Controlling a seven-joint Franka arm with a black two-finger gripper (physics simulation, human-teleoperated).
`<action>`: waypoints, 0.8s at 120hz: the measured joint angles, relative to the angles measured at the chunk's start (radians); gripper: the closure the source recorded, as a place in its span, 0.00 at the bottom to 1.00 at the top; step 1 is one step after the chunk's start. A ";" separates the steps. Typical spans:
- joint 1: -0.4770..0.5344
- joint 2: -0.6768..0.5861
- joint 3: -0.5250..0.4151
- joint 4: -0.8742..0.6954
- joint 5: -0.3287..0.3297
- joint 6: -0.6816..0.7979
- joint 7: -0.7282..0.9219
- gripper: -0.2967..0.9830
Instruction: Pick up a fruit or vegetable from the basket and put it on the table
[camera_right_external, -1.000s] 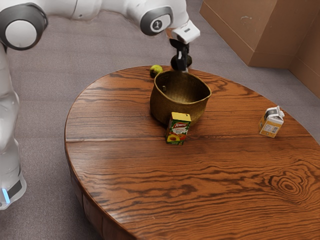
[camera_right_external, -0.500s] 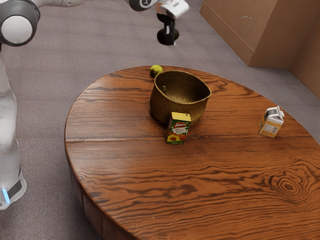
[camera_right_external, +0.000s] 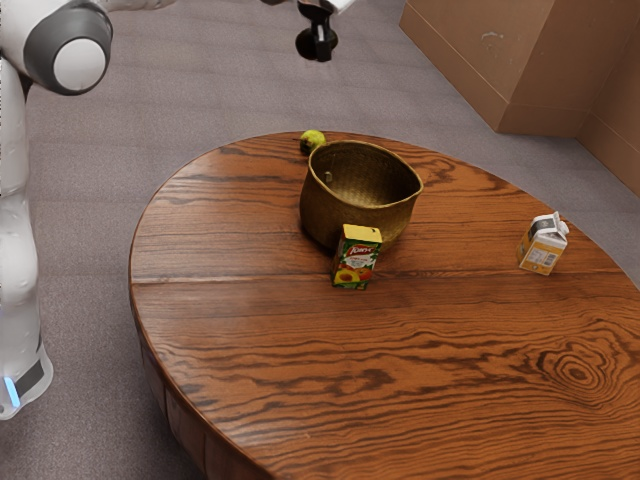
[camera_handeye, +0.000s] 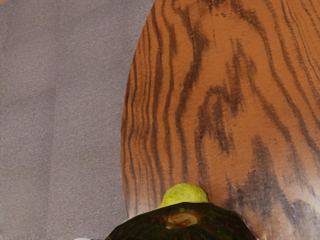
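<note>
At the exterior view's top, my hand (camera_right_external: 322, 54) pinches an avocado (camera_right_external: 305, 43). The basket (camera_right_external: 345, 212) sits near the middle, on the table (camera_right_external: 290, 350).

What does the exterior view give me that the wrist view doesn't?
The exterior view adds the basket, juice box, carton, arm and gripper. The wrist view adds the brown scar on the held dark fruit. Both share that fruit, the yellow-green fruit on the table, and the floor.
</note>
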 joint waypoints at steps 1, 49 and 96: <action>0.001 0.001 0.000 0.000 0.000 0.002 0.001 0.51; -0.086 -0.005 -0.001 -0.008 -0.015 0.038 0.064 0.28; -0.426 -0.170 -0.073 -0.096 -0.182 -0.190 -0.632 0.24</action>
